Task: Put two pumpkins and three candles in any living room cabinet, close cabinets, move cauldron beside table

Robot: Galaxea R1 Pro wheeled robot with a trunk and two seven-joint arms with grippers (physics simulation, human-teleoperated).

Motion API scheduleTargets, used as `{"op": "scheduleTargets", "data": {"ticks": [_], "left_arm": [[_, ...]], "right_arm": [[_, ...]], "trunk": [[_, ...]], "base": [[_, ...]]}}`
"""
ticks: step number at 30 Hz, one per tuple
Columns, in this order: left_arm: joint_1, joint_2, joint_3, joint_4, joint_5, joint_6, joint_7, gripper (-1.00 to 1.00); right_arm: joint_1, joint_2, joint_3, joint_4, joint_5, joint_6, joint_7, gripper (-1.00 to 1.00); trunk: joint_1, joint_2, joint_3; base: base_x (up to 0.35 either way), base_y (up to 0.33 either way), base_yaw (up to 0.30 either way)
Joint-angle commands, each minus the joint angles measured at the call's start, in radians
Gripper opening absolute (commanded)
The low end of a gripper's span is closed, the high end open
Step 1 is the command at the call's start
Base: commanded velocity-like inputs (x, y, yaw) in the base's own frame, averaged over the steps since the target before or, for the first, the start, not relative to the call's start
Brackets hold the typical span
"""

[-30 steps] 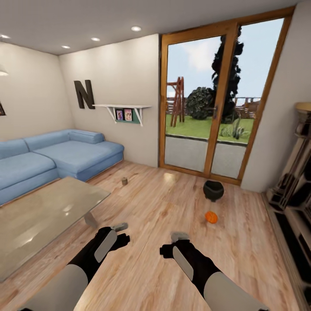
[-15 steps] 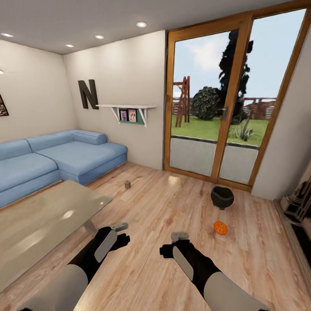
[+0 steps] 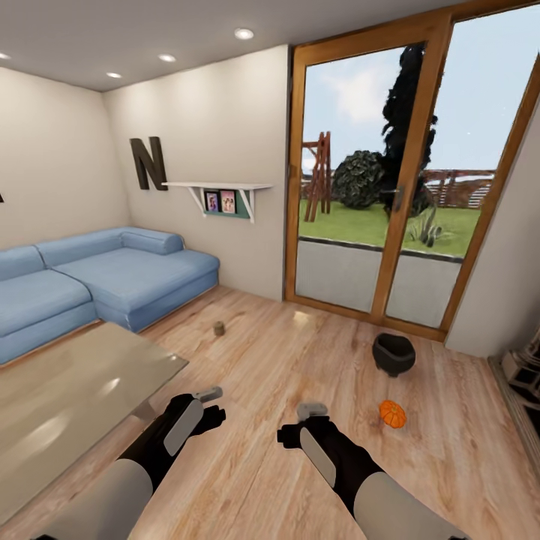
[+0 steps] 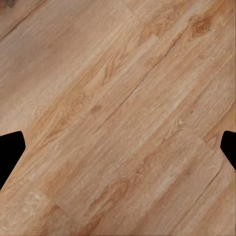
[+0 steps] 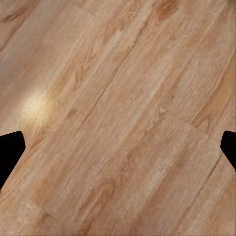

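Observation:
The black cauldron (image 3: 394,354) stands on the wood floor in front of the glass door. One orange pumpkin (image 3: 392,413) lies a little nearer to me, right of my right arm. The grey glossy table (image 3: 67,397) fills the lower left. A small tan cylinder (image 3: 219,328), too small to name, sits on the floor past the table's far corner. My left gripper (image 3: 212,406) (image 4: 118,147) and right gripper (image 3: 297,424) (image 5: 118,147) hover open over bare floorboards, holding nothing. Both are well short of the pumpkin and cauldron.
A blue corner sofa (image 3: 112,274) runs along the left wall behind the table. The wood-framed glass door (image 3: 390,202) is straight ahead. Dark furniture (image 3: 523,371) shows at the right edge. Open floor lies between table and door.
The whole view has shifted: the cauldron and pumpkin sit lower and further right in the picture, so the camera has moved. Both arms keep the same pose, grippers still open.

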Motion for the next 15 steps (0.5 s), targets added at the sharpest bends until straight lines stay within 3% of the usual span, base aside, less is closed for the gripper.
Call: {"op": "scheduleTargets", "data": {"ticks": [1,15], "left_arm": [[-0.001,0.001,-0.004,-0.001,0.01,0.001,0.01,1.0],[-0.001,0.001,-0.003,-0.001,0.011,0.001,0.01,1.0]], "right_arm": [[-0.001,-0.001,0.006,-0.001,-0.011,0.002,-0.009,1.0],[-0.001,-0.001,0.006,-0.001,-0.011,0.002,-0.009,1.0]], "trunk": [[0.001,-0.001,-0.001],[0.001,-0.001,-0.001]], "base": [[0.342,0.0,0.0],[0.342,0.0,-0.039]]}}
